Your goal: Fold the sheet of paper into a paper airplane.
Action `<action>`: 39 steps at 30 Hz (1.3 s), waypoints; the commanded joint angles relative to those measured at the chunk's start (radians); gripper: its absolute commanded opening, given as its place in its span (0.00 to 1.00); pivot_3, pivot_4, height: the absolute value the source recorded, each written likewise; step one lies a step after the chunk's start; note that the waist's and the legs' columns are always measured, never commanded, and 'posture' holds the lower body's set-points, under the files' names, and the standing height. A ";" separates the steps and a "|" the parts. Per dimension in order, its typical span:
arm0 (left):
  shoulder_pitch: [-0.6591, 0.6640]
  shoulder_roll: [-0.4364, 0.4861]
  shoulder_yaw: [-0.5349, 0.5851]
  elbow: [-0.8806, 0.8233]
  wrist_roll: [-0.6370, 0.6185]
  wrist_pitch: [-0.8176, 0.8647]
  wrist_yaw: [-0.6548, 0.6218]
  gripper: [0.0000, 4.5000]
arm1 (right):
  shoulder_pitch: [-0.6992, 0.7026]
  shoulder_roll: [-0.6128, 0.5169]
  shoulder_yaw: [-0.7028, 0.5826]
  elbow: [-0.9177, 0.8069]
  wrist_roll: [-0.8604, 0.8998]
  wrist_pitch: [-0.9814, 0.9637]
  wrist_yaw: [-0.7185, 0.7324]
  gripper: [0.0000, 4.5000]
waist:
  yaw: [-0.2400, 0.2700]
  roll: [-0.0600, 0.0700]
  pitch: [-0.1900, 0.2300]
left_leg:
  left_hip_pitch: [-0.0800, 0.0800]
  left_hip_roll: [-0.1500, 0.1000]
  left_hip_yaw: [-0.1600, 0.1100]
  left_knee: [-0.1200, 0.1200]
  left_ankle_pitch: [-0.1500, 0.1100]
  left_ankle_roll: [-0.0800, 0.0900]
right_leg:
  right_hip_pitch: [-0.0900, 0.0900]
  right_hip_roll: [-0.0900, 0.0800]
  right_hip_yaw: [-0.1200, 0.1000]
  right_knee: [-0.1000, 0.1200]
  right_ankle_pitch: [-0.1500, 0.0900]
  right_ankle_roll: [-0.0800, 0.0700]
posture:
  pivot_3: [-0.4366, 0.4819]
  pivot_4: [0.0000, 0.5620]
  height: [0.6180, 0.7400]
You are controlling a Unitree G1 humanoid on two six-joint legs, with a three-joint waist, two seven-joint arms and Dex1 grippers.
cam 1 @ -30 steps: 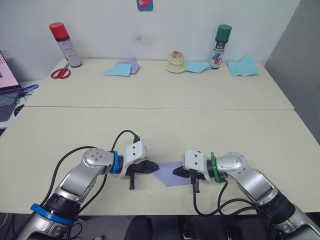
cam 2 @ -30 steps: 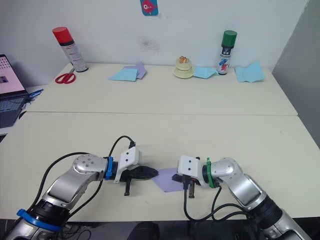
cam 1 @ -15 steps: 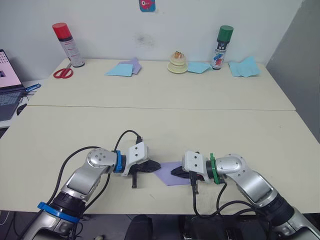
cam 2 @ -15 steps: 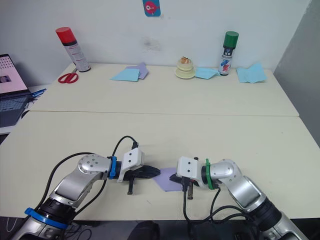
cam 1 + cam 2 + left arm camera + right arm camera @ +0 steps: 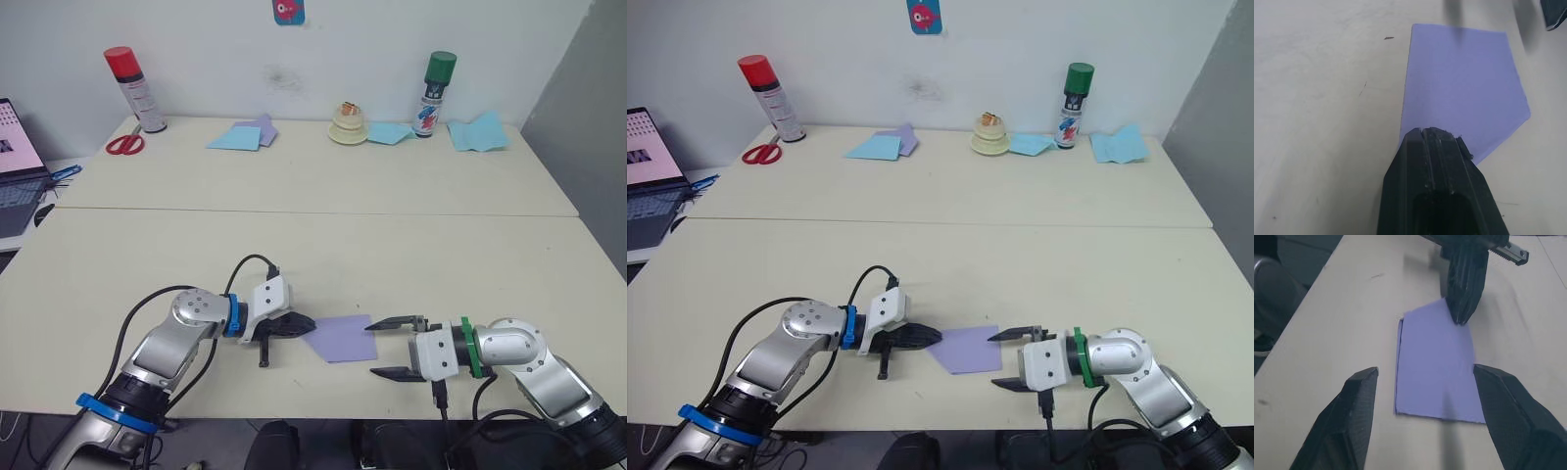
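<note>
The sheet of paper [image 5: 341, 339] lies flat near the table's front edge. It is lavender, folded into a small five-sided shape with a point toward my left arm. My left gripper [image 5: 305, 323] is shut, and its tip rests on that pointed corner [image 5: 1464, 88]. I cannot see whether it pinches the corner or only presses on it. My right gripper [image 5: 374, 348] stands open just off the sheet's straight right edge. Its two fingers straddle that edge [image 5: 1432, 367] without touching it.
Along the back wall stand a red spray can [image 5: 134, 88], red scissors [image 5: 120, 143], light blue papers [image 5: 235, 135], a cream stacked object [image 5: 346, 122], a green spray can [image 5: 433, 90] and more blue paper [image 5: 478, 130]. A laptop [image 5: 15, 166] sits at far left.
My right gripper has opened and drawn back to the right, off the sheet, uncovering its right half. The left gripper stays shut at the pointed corner.
</note>
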 commanded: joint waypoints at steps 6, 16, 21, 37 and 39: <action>-0.020 -0.006 -0.027 0.019 0.026 0.048 -0.007 0.00 | -0.004 0.059 0.006 0.004 -0.072 -0.050 -0.075 0.69 | 0.002 0.000 0.000 | -0.001 0.000 0.000 0.000 0.000 0.000 | 0.000 0.000 0.000 0.000 0.000 0.000 | 0.48 0.27 0.88; -0.023 -0.005 -0.028 0.004 0.021 0.067 -0.020 0.00 | -0.024 0.097 0.046 0.041 -0.155 -0.101 -0.120 0.69 | 0.001 0.000 0.000 | -0.001 0.000 0.000 0.000 0.000 0.000 | 0.000 0.000 0.001 0.000 0.000 0.000 | 0.48 0.27 0.88; -0.017 0.001 -0.025 -0.021 0.015 0.072 -0.024 0.00 | -0.031 0.128 0.056 0.050 -0.180 -0.077 -0.146 0.69 | 0.002 0.000 0.000 | -0.001 0.000 0.000 0.000 0.000 0.000 | 0.000 0.000 0.001 0.000 0.000 0.000 | 0.48 0.27 0.88; -0.021 0.001 -0.027 -0.030 0.013 0.076 -0.034 0.00 | -0.046 0.150 0.074 0.053 -0.246 -0.042 -0.185 0.69 | 0.002 0.000 0.000 | -0.001 0.000 0.000 0.000 0.000 0.000 | -0.001 0.000 0.000 0.000 -0.001 -0.001 | 0.48 0.27 0.88; -0.021 0.001 -0.028 -0.029 0.013 0.075 -0.035 0.00 | -0.045 0.148 0.076 0.052 -0.247 -0.048 -0.185 0.69 | 0.001 0.000 0.000 | -0.001 0.000 0.000 0.000 0.000 0.000 | -0.001 0.000 0.001 0.000 -0.001 -0.001 | 0.48 0.27 0.88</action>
